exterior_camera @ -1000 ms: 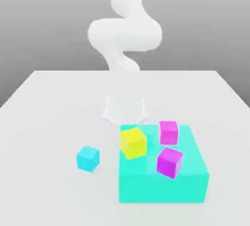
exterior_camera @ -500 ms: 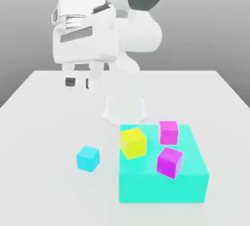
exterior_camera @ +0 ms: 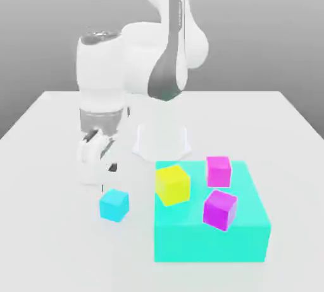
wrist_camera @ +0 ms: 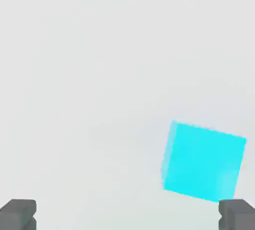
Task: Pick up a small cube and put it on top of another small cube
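The small cyan-blue cube rests on the white table, to the exterior view's left of the big turquoise block. My gripper hangs just above and slightly behind it, open, with nothing between its fingers. In the hand view the cyan cube lies on the table near one dark fingertip, and my gripper has its jaws spread wide. The other small cube, pinkish-magenta, sits on the far part of the turquoise block's top.
A yellow cube and a more purplish magenta cube also stand on the turquoise block. The arm's white base stands behind the block. The table stretches out at the exterior view's left and front.
The hand has come down from high above the table to just over the cyan cube and has turned downward. The cubes have not moved.
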Controlling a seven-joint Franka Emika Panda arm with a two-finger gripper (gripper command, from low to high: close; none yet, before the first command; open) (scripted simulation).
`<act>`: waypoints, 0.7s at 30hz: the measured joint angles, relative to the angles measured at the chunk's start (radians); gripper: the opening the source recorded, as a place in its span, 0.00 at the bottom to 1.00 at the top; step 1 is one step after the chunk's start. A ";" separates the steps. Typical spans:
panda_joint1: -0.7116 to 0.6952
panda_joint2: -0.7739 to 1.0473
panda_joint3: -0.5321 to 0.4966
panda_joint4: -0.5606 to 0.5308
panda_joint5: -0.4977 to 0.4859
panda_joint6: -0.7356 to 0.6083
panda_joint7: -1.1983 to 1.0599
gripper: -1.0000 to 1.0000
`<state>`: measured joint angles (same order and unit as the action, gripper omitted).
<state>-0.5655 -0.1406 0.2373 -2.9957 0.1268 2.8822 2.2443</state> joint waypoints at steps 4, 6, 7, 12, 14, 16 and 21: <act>-0.025 0.128 -0.009 -0.002 -0.061 0.105 0.084 0.50; 0.009 0.200 -0.067 0.009 -0.134 0.165 0.134 0.50; 0.041 0.236 -0.108 0.015 -0.166 0.195 0.157 0.50; 0.153 0.343 -0.217 0.032 -0.170 0.284 0.165 0.00; 0.153 0.343 -0.217 0.032 -0.170 0.286 0.165 0.00; 0.169 0.361 -0.232 0.035 -0.170 0.302 0.166 0.00; 0.101 0.234 -0.149 0.014 -0.111 0.195 0.119 0.00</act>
<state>-0.4647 0.0933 0.0879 -2.9814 0.0159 3.0772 2.3634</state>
